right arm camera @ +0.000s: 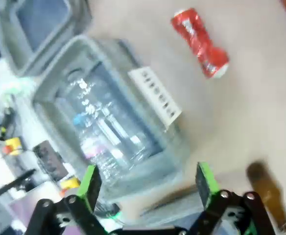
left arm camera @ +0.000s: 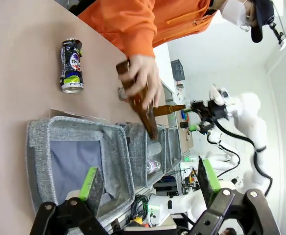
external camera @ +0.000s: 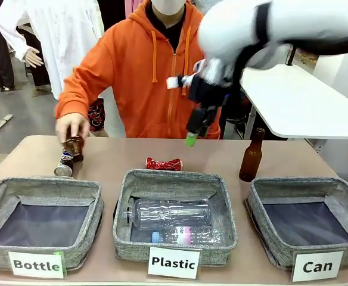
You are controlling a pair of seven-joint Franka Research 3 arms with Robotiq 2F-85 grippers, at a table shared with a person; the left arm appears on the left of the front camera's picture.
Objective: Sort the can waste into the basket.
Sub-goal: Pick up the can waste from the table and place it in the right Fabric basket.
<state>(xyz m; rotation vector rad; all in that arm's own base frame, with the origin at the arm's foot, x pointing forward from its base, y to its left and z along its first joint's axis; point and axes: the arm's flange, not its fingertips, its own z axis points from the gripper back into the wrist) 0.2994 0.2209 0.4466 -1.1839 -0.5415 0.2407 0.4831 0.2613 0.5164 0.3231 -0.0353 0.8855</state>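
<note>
Both tools gape wide, holding nothing; right tool [right arm camera: 148, 178] near the red can [right arm camera: 200, 42], left tool [left arm camera: 150, 177] by the Bottle basket [left arm camera: 114, 161].

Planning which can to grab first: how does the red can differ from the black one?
The red can is shiny and pinched in the middle; the black can has coloured marks and keeps more of its shape. The red can lies crosswise behind the Plastic basket; the black can points its silver end toward the robot, behind the Bottle basket. Both lie on the table, outside the Can basket.
</note>
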